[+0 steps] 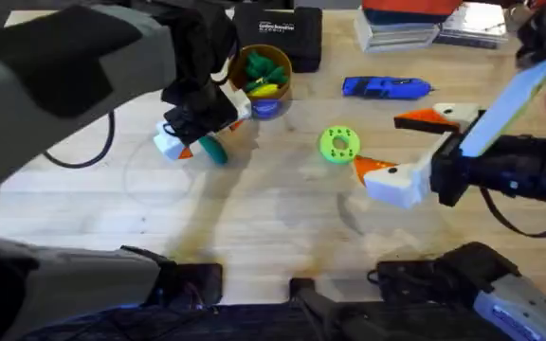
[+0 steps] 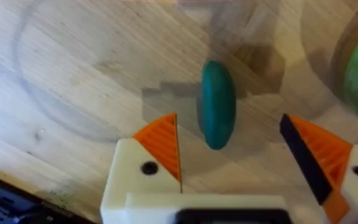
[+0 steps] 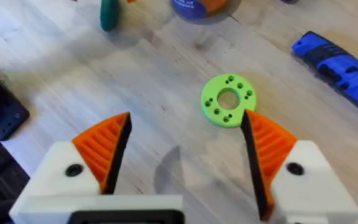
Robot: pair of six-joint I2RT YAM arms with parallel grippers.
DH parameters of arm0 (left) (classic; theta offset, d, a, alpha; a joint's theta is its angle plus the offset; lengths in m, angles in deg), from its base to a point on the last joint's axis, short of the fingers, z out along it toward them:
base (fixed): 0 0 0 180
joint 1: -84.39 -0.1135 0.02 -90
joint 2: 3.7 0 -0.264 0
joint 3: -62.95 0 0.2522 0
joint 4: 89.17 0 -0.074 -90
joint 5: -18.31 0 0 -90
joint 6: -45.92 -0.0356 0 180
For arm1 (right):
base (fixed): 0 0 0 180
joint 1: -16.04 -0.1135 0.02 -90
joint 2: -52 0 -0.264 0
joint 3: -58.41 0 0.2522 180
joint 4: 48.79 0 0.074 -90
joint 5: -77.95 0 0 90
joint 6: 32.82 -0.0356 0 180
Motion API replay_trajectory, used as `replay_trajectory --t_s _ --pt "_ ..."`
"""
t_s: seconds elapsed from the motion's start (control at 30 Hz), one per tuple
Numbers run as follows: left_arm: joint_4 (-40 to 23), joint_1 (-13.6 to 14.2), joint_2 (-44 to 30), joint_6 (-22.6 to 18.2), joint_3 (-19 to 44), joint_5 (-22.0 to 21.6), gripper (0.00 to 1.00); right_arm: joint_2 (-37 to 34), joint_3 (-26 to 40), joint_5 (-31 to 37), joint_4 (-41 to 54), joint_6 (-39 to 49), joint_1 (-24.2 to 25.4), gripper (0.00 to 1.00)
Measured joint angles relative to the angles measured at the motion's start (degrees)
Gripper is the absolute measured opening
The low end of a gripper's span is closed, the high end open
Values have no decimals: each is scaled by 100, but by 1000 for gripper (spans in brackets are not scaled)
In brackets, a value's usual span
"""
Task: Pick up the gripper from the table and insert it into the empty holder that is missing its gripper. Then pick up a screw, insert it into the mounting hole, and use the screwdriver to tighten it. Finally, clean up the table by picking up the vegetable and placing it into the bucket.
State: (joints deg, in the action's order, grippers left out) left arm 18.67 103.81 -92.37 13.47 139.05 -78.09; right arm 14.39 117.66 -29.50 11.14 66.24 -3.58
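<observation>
Teal vegetable lies on table between left gripper's spread fingers, untouched; right gripper wide open near green disc.

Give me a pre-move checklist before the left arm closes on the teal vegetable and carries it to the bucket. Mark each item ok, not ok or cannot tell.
1. Left gripper open: ok, orange pads spread apart.
2. Vegetable between the pads: ok, it lies on the table in the gap, touching neither.
3. Vegetable deep enough in the gap for a firm pinch: cannot tell; its near end only just reaches the pad tips.
4. Bucket upright and close by: ok, just beyond the left gripper.
5. Room in the bucket: cannot tell; green and yellow toys already sit in it.
6. Right gripper clear of the path: ok, open beside the green disc.
</observation>
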Motion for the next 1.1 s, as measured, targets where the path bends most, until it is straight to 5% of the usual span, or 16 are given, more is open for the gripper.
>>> replay_trajectory --t_s 0.07,0.2,0.7,0.83,1.1 --pt "186 -2 -182 33 -13 -39 909 0 0 0 0 11 0 994" --pt "294 -2 -434 60 -29 -90 536 0 0 0 -1 18 0 993" --pt "440 -28 -465 189 -378 -95 509 0 0 0 -2 33 0 993" --pt "497 -39 -432 212 -378 -117 42 0 0 0 -2 35 0 993" --pt "-565 -39 -384 95 103 47 25 0 0 0 -2 35 0 993"
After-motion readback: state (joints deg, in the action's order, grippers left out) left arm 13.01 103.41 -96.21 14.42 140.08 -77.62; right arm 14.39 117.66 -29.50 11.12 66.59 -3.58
